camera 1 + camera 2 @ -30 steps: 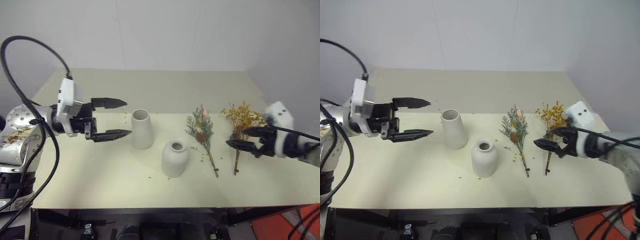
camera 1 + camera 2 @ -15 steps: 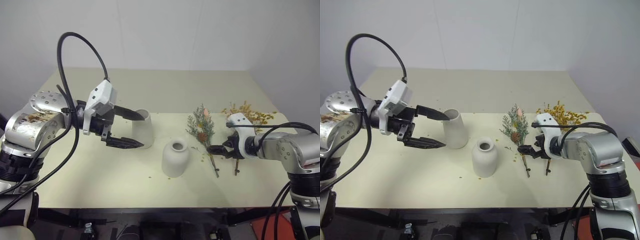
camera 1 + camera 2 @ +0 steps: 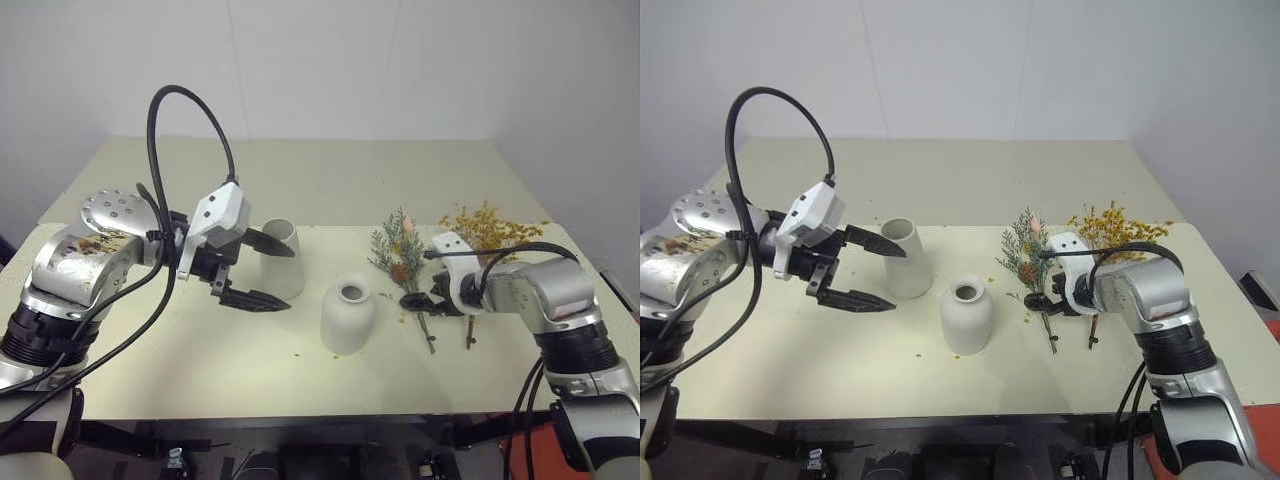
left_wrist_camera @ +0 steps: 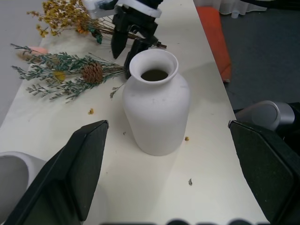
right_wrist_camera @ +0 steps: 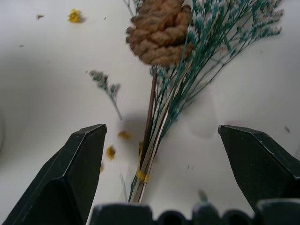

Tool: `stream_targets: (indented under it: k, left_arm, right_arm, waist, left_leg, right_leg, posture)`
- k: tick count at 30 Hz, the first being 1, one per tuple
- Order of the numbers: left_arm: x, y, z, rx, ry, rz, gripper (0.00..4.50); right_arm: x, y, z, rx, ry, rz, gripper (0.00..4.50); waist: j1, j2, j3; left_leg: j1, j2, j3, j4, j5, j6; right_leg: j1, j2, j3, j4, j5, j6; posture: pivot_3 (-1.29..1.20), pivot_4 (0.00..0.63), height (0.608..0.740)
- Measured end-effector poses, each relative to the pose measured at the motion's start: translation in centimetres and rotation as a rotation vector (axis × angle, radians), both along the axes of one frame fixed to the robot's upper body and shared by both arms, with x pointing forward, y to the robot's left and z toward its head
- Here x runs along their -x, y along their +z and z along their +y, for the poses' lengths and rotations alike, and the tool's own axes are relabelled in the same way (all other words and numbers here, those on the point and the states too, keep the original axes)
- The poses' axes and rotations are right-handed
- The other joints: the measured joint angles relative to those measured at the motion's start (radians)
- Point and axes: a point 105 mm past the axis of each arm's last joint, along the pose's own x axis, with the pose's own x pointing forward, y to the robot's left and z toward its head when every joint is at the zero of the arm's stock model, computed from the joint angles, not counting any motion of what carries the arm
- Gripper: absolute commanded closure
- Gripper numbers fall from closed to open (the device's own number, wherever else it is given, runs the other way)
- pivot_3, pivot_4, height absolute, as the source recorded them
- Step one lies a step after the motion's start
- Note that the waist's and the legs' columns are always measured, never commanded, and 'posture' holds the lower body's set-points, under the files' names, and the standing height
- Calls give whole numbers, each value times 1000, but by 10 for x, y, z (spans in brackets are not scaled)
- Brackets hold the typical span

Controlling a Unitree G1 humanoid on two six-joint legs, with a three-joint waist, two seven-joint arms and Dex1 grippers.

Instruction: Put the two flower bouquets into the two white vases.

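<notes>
From your head views, you had two white vases on the surface (image 3: 480, 180): the taller cone vase (image 3: 283, 258), its upper left side hidden behind the left tool (image 3: 265, 272), and the shorter rounded vase (image 3: 348, 317) standing clear in front of it. Two bouquets lay flat to their right: the grey-green bouquet (image 3: 402, 258) and, just beside it, the yellow bouquet (image 3: 487, 229). The stems of both were partly hidden by the right tool (image 3: 415, 300), which sat low over them; whether it touched them could not be made out.

Your left wrist view showed the left tool's fingers (image 4: 79, 173) spread wide with nothing between them; the cone vase was cut off at the corner.

Your right wrist view showed the right tool's fingers (image 5: 82, 164) spread wide to either side of the grey-green stems, with one pinecone (image 5: 159, 30) beyond; the flower tops were cut off.
</notes>
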Motion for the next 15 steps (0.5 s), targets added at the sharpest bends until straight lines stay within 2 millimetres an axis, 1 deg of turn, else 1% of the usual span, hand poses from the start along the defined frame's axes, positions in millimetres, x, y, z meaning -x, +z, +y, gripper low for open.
stream_targets:
  k: [2, 4, 8, 9, 10, 13, 14, 15]
  left_arm:
    - [0, -3, 1, -3, 9, 4, 0]
    - [1, -3, -1, -5, 4, -2, 0]
    - [3, -5, 0, -9, 5, -2, 0]
    - [3, -7, 0, -9, 9, 2, 0]
    - [3, -7, 1, -9, 11, 3, 0]
    - [2, -5, 1, -3, 16, -7, 0]
    - [2, -4, 2, 0, 18, -14, 0]
    - [2, -4, 2, 2, 19, -19, 0]
  right_arm:
    - [-3, -3, 2, -2, 4, 11, 596]
    - [-6, -4, 3, 19, 13, 10, 1231]
    - [-10, -4, 3, 32, 21, 8, 2591]
    - [-10, -5, 3, 32, 27, 9, 3005]
    - [-10, -5, 4, 32, 30, 10, 3293]
    - [-10, -5, 4, 39, 34, 9, 4350]
    - [-10, -5, 4, 39, 36, 8, 4465]
    - [-10, -5, 5, 39, 37, 8, 4465]
  waist:
    - [-4, 0, 0]
    - [-5, 0, 0]
    - [-7, 0, 0]
    - [-8, 0, 0]
    - [-8, 0, 0]
    - [-8, 0, 0]
    - [-8, 0, 0]
    - [-8, 0, 0]
  left_leg:
    - [0, 0, 0, 0, 0, 0]
    - [0, 0, 0, 0, 0, 0]
    - [0, 0, 0, 0, 0, 0]
    - [0, 0, 0, 0, 0, 0]
    - [0, 0, 0, 0, 0, 0]
    - [0, 0, 0, 0, 0, 0]
    - [0, 0, 0, 0, 0, 0]
    - [0, 0, 0, 0, 0, 0]
  right_leg:
    - [0, 0, 0, 0, 1, -1]
    - [0, 0, 0, 0, 1, -1]
    - [0, 0, 0, 0, 1, 0]
    - [0, 0, 0, 0, 1, 0]
    - [0, 0, 0, 0, 1, 0]
    - [0, 0, 0, 0, 0, 0]
    - [0, 0, 0, 0, 0, 0]
    - [0, 0, 0, 0, 1, 0]
  posture:
    - [0, 150, 740]
    - [0, 150, 740]
    - [0, 150, 740]
    - [0, 150, 740]
    - [0, 150, 740]
    - [0, 150, 740]
    - [0, 150, 740]
    - [0, 150, 740]
